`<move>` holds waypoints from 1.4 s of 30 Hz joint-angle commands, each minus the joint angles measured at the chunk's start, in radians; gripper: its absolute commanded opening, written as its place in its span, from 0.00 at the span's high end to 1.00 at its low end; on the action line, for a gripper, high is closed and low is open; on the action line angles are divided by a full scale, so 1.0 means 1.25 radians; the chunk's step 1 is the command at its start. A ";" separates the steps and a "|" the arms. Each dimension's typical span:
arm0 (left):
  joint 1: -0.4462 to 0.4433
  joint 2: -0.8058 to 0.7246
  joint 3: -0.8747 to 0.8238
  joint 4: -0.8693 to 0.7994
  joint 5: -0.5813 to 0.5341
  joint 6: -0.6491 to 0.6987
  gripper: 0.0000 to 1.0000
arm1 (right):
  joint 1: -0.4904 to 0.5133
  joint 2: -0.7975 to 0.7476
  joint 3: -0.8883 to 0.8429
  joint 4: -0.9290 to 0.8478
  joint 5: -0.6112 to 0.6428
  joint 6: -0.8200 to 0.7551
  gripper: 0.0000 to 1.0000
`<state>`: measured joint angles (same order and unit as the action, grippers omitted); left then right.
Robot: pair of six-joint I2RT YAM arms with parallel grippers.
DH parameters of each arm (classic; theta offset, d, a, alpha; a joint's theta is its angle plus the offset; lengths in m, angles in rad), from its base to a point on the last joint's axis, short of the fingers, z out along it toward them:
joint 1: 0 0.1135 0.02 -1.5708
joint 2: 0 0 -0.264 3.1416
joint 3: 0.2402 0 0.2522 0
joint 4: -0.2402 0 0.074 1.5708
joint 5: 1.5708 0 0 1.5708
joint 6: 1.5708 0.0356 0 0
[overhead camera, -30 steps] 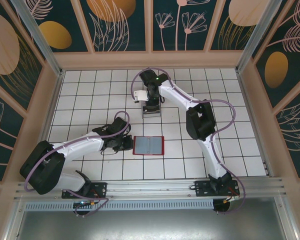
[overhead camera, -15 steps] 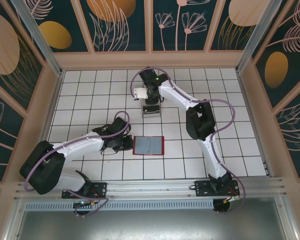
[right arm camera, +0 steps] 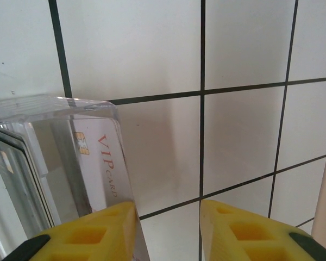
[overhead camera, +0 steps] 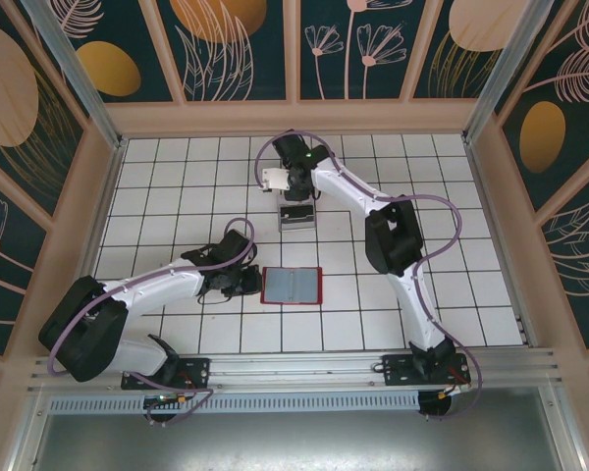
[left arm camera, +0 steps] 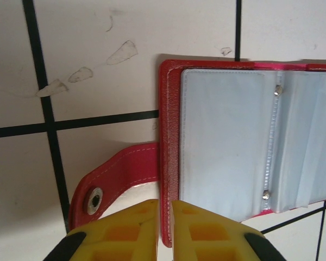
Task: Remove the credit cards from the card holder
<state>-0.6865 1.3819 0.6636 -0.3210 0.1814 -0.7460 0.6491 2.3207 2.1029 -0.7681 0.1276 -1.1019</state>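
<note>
The red card holder point(overhead camera: 291, 286) lies open on the tiled floor, its grey pockets point(left arm camera: 223, 147) facing up and its snap tab point(left arm camera: 119, 174) sticking out to the left. My left gripper point(overhead camera: 249, 283) point(left arm camera: 164, 228) hovers nearly shut just above the holder's red left edge, holding nothing. A pale credit card printed "VIP card" point(right arm camera: 100, 157) stands inside a clear plastic box point(right arm camera: 43, 163) point(overhead camera: 296, 216), with darker-banded cards behind it. My right gripper point(overhead camera: 295, 201) point(right arm camera: 168, 228) hangs over that box, open, with bare tile between the fingers and its left finger above the box wall.
White tiles with black grout cover the floor, ringed by a beige wooden rim point(overhead camera: 294, 118). Open floor lies right of the right gripper point(right arm camera: 244, 136). The left arm's body point(overhead camera: 137, 294) stretches across the near left tiles.
The right wrist has shifted a little toward the back wall above the clear box. The left gripper and the card holder have stayed put.
</note>
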 commanded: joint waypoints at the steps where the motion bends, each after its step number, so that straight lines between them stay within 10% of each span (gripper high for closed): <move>1: 0.002 0.001 -0.016 0.042 0.033 -0.010 0.85 | 0.011 -0.084 -0.057 0.042 0.000 0.058 0.63; 29: -0.030 0.046 -0.043 0.119 0.157 -0.027 0.86 | 0.128 -0.553 -0.728 0.418 0.079 0.665 0.67; 42: -0.031 0.016 0.012 0.044 0.035 0.000 0.87 | 0.161 -0.670 -0.845 0.415 0.006 1.229 0.82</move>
<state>-0.7204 1.4239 0.6437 -0.2260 0.2813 -0.7624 0.8364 1.5364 1.0771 -0.2607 0.1616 0.1921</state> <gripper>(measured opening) 0.130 0.177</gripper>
